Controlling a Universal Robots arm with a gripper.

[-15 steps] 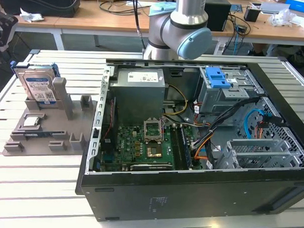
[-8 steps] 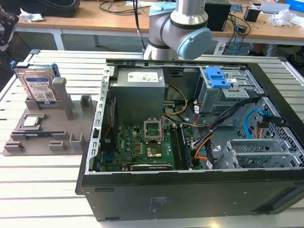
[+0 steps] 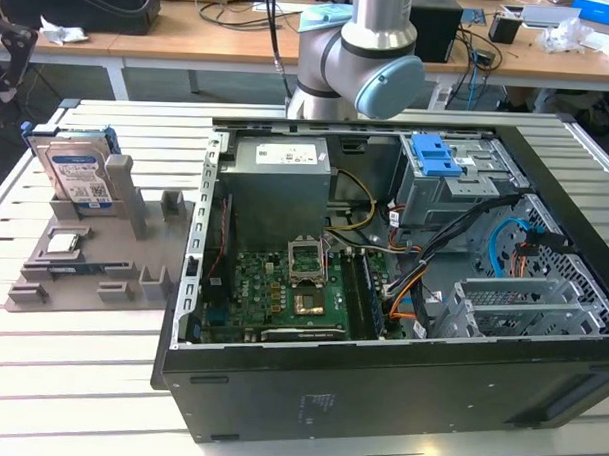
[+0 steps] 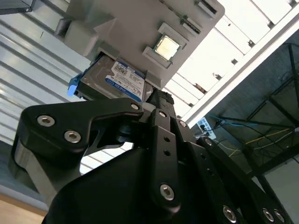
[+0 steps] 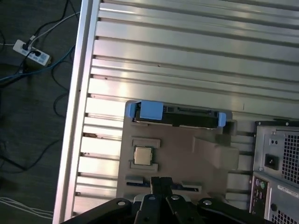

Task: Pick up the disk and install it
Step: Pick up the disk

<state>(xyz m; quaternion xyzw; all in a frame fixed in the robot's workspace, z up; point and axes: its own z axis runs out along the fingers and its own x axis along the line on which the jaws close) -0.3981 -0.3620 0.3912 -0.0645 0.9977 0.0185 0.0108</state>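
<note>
Silver with a blue frame, the disk (image 3: 79, 174) stands on edge in a slot at the far end of a grey holder (image 3: 83, 280), on the exterior view's left. Its white-and-blue label faces the near side. The holder lies flat on the slatted metal worktop (image 3: 89, 381), just beside the open computer case (image 3: 379, 396), which takes up the exterior view's right. A small square chip (image 3: 64, 244) sits in a pocket of the holder, nearer than the disk.

My end effector (image 5: 160, 179) hangs above the holder with its black fingers pressed together and nothing between them. It is apart from the disk. In the first wrist view I see the disk (image 5: 187, 119) from its top edge, and the chip (image 5: 143, 155) lies between it and my fingertips. In the second wrist view the end effector (image 4: 159, 97) points toward the disk (image 4: 117, 82), whose label is plain to see, with the chip (image 4: 167, 46) beyond it.

Inside the case, a blue latch (image 3: 434, 153) sits on a grey metal cage at the far right. My arm (image 3: 359, 52) rises behind the case.
</note>
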